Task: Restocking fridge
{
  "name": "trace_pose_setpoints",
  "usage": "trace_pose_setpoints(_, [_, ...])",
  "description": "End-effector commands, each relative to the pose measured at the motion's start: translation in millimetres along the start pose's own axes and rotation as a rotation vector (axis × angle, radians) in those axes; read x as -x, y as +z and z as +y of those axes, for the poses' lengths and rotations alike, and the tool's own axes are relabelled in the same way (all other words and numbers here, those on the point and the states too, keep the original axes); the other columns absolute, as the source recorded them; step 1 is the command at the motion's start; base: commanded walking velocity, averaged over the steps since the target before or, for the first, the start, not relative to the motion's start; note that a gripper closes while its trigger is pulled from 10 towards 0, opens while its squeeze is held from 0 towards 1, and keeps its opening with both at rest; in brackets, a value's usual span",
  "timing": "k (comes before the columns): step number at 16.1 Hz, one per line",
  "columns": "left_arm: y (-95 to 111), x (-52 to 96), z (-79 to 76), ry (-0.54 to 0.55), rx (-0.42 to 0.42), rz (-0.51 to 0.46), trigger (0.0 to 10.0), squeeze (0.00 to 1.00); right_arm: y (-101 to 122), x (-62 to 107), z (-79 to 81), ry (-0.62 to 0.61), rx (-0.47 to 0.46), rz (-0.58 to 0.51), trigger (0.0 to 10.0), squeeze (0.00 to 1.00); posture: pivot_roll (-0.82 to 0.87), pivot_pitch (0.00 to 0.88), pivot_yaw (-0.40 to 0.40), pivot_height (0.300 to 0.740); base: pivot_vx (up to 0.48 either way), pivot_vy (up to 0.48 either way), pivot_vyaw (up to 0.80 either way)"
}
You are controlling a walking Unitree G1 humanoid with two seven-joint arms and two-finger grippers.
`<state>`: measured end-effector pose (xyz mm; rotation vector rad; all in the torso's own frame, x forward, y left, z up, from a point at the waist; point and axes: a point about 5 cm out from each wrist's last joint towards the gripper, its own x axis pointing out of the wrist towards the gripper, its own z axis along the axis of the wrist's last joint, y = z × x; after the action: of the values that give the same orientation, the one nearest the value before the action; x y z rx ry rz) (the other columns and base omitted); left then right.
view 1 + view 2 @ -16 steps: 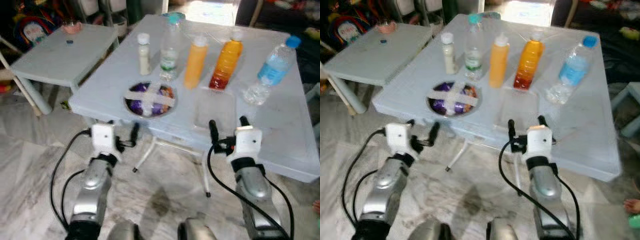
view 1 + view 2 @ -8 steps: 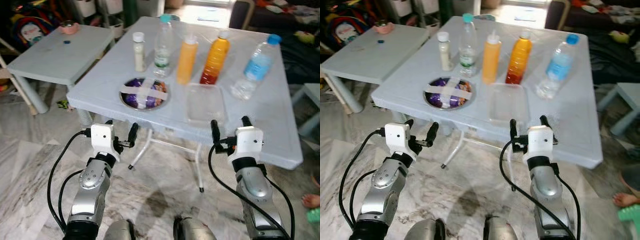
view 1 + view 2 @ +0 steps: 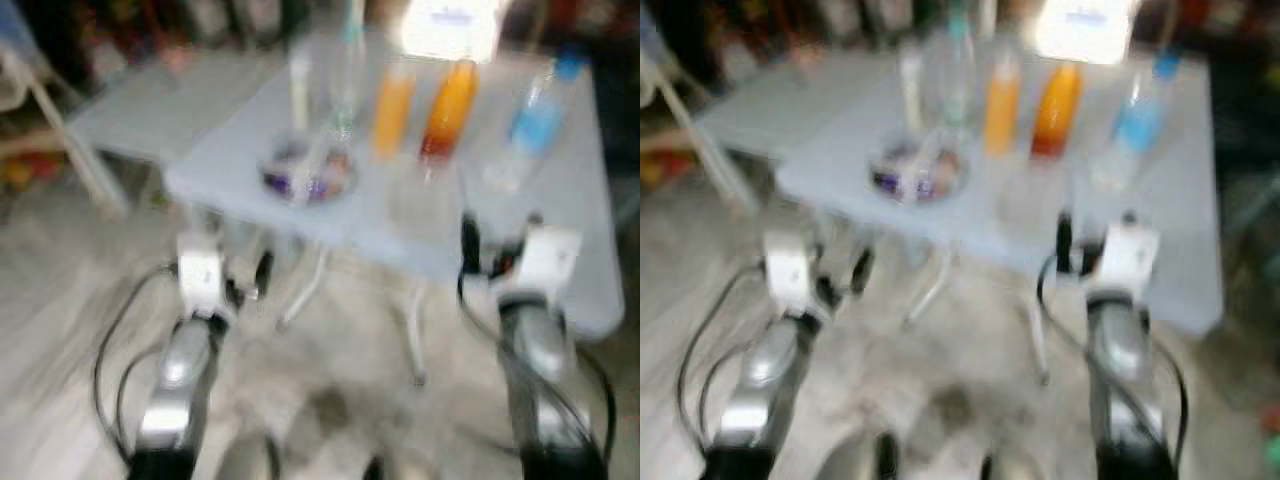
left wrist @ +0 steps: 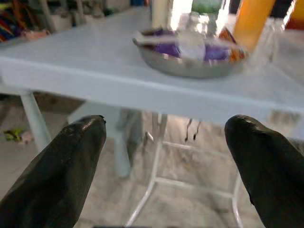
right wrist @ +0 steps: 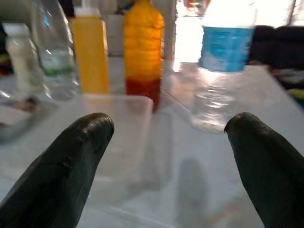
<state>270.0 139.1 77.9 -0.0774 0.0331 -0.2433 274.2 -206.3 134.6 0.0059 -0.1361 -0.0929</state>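
The head views are blurred. On the light blue table (image 3: pixel 590 200) stand a small white bottle (image 5: pixel 19 57), a clear bottle (image 5: pixel 54 52), an orange bottle (image 5: pixel 90 59), an orange-red bottle (image 5: pixel 142 52) and a blue-labelled water bottle (image 5: pixel 223 61). A taped metal bowl (image 4: pixel 190 52) of purple food sits near the front edge, beside a clear plastic container (image 5: pixel 118 137). My left gripper (image 4: pixel 166 156) is open below the table edge, facing the bowl. My right gripper (image 5: pixel 166 156) is open at table height, facing the clear container.
A second, lower light table (image 3: pixel 130 120) stands to the left. White table legs (image 4: pixel 152 180) cross under the near edge. Marble floor (image 3: pixel 340 400) lies below my arms. Dark clutter lines the back.
The head views have shifted and become blurred, so the camera has moved. Both arms have moved, still with open fingers before the table.
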Motion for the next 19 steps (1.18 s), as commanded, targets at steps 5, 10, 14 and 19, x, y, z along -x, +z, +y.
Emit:
trace_pose_setpoints(5, [6.8,-2.4,4.4,0.000,-0.046,-0.013,10.0,0.00,-8.1,-10.7,-5.8,0.018,-0.062,0.051,10.0,0.00,-0.01,0.094,0.033,0.740,0.000,0.000,0.00])
trace_pose_setpoints(10, [6.5,-1.4,5.5,-0.007,-0.058,-0.004,10.0,0.00,-6.4,-18.5,-13.6,0.035,-0.086,0.043,10.0,0.00,-0.01,0.109,0.050,0.740,0.000,0.000,0.00])
trace_pose_setpoints(14, [6.8,-1.2,6.0,-0.012,-0.067,0.000,10.0,0.00,-5.0,-28.6,-11.5,0.098,-0.156,0.040,10.0,0.00,0.00,0.114,0.056,0.740,0.000,0.000,0.00])
trace_pose_setpoints(19, [7.3,-1.2,7.5,-0.007,-0.076,0.003,10.0,0.00,-19.1,-34.0,-13.5,0.141,-0.387,0.124,10.0,0.00,0.01,0.118,0.057,0.740,0.000,0.000,0.00])
